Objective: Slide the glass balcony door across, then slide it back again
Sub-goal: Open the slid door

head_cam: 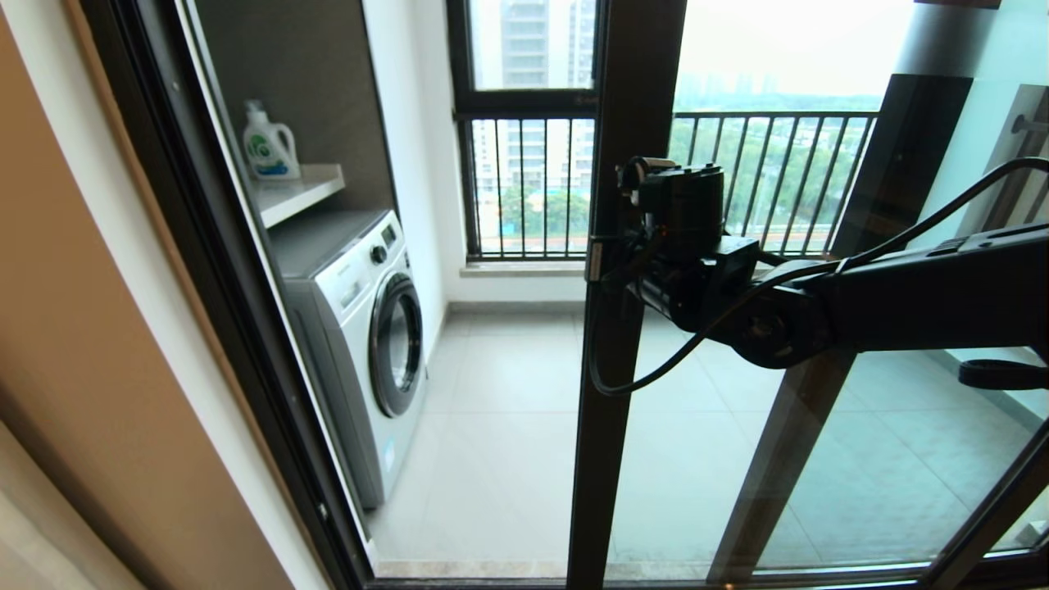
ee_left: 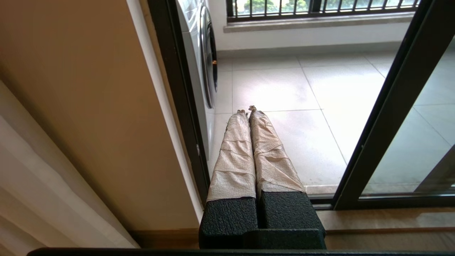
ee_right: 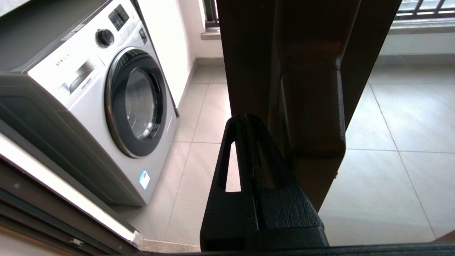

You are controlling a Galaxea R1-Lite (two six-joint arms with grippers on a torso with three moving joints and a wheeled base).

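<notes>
The glass balcony door (head_cam: 623, 344) stands partway across the opening, its dark brown leading stile upright in the middle of the head view with a gap to its left showing the washing machine (head_cam: 369, 344) and the tiled balcony floor (head_cam: 508, 393). The right tool (head_cam: 602, 270) reaches in from the right and presses its pinched-together, empty fingers (ee_right: 245, 149) against that stile beside the dark bar handle (ee_right: 309, 117), probably so the arm can shove the panel sideways. The left tool (ee_left: 249, 113), fingers also closed on nothing, hangs low by the doorway's left jamb, out of the door's way.
</notes>
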